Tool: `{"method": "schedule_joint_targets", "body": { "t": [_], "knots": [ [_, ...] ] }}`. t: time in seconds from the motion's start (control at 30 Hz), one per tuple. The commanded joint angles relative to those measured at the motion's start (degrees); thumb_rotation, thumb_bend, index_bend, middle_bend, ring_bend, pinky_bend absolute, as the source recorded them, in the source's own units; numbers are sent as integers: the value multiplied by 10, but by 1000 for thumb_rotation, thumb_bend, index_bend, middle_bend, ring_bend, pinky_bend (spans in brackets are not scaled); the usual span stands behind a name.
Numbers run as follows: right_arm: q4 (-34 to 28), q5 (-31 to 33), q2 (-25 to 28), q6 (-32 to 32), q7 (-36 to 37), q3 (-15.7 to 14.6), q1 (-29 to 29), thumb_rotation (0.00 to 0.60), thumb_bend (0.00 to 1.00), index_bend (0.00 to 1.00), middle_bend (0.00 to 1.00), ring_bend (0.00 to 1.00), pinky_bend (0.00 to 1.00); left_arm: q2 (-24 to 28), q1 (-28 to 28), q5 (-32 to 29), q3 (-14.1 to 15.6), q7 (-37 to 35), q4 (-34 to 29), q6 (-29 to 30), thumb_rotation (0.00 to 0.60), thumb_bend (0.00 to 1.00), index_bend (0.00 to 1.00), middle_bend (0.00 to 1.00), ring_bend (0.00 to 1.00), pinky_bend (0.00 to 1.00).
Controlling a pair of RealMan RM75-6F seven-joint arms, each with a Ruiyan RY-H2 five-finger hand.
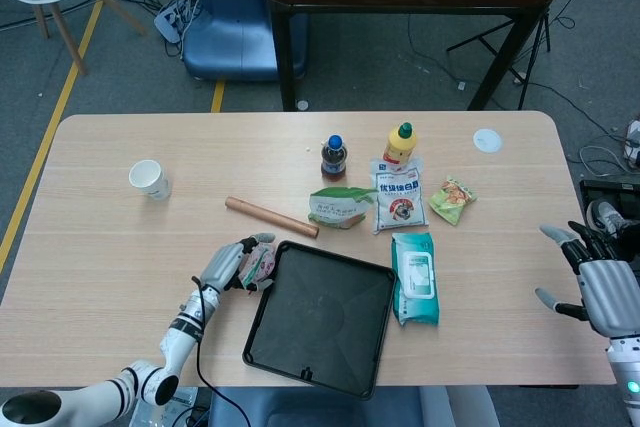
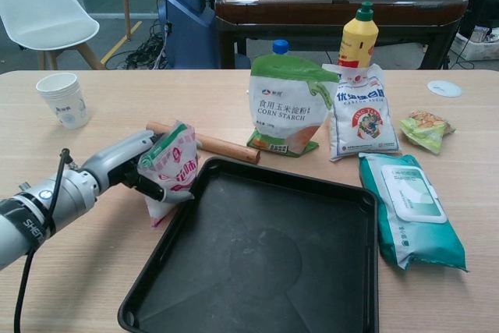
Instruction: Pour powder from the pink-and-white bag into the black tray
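Observation:
The pink-and-white bag [image 2: 173,168] [image 1: 260,263] stands upright on the table just off the black tray's [image 2: 265,263] [image 1: 320,319] left edge. My left hand [image 2: 132,163] [image 1: 228,263] grips the bag from the left, its fingers wrapped around the bag's side. The tray lies flat and holds nothing. My right hand [image 1: 598,282] hangs off the table's right edge, far from the bag, with its fingers spread and nothing in them; the chest view does not show it.
Behind the tray lie a wooden rolling pin [image 2: 207,143], a corn starch pouch [image 2: 287,107], a white powder bag [image 2: 363,115] and a yellow bottle [image 2: 357,37]. A teal wipes pack [image 2: 409,208] lies right of the tray. A paper cup [image 2: 64,99] stands far left.

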Motion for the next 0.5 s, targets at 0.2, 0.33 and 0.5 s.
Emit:
{"method": "schedule_joint_targets", "body": {
  "t": [0.2, 0.33, 0.5],
  "knots": [
    [-3, 0, 1, 3, -1, 1, -2, 600, 160, 168, 242, 99, 117, -7, 0, 10, 7, -6, 24, 6, 600, 177, 252, 265, 274, 386],
    [-4, -2, 1, 5, -2, 1, -2, 600, 161, 169, 243, 99, 117, -8, -1, 15, 8, -1, 36, 13, 600, 221, 303, 304, 313, 444],
    [-6, -4, 1, 8, -4, 1, -3, 600, 160, 168, 243, 99, 117, -9, -4, 24, 11, 5, 49, 22, 600, 236, 351, 348, 368, 517]
  ]
}}
